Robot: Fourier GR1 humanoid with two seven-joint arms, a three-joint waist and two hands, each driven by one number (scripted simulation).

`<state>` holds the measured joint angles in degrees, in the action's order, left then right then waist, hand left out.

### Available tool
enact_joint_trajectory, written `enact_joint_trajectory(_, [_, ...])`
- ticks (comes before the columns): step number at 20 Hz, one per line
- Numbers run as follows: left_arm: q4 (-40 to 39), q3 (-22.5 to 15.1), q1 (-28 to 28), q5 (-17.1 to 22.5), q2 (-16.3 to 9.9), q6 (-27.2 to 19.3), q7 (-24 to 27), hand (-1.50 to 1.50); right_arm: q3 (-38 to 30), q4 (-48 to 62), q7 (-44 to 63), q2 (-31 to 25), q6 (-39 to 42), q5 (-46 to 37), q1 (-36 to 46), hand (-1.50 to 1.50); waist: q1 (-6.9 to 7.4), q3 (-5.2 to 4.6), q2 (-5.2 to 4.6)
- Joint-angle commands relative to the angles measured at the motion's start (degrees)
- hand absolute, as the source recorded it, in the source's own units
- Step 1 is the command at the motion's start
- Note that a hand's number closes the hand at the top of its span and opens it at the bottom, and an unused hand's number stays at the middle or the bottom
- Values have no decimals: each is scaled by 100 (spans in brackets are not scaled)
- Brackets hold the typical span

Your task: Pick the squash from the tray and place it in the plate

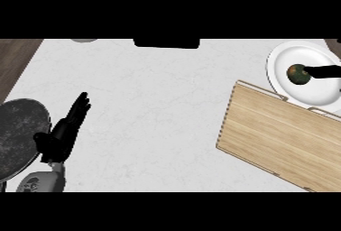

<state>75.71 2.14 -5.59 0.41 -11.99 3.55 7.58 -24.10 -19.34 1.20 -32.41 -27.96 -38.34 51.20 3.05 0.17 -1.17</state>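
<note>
Squash [299, 74] seen lying in the white plate [318, 92], touched by the right robot hand [324, 71].
Finger state there cannot be told; a sideways withdrawal could roll the squash out. The left robot hand [66, 128] is rested spread on the tabletop [160, 113].

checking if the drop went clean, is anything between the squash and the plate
Nothing visible stands between them: the squash already lies on the white plate, beyond the wooden tray. Black fingers of the right hand touch it from the right. The left hand rests open far to the left.
</note>
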Motion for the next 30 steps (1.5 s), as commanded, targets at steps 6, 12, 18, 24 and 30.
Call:
enact_joint_trajectory(6, [-201, 160, -200, 76, -73, 66, -23, 0, -1091, 83, -895, -32, -509, 1068, 132, -150, -80, 10, -10])
enact_joint_trajectory(12, [-6, 259, 6, 187, -124, 131, -44, 0, -2074, -95, -1917, -245, 312, 2250, -341, -150, -187, 8, 48])
enact_joint_trajectory(18, [385, 108, 312, 10, 32, -79, -177, 0, -2584, -38, -3083, -608, 1369, 2927, -1423, -150, -221, 3, 79])
enact_joint_trajectory(24, [161, 117, 35, -54, 91, -146, -356, 0, -2615, 278, -3643, -1182, 2532, 3120, -2180, -150, -240, 3, 68])
enact_joint_trajectory(30, [538, 85, 224, 18, 112, -6, -386, 0, -2495, 618, -4103, -1398, 2692, 3124, -2445, -150, -166, 10, 61])
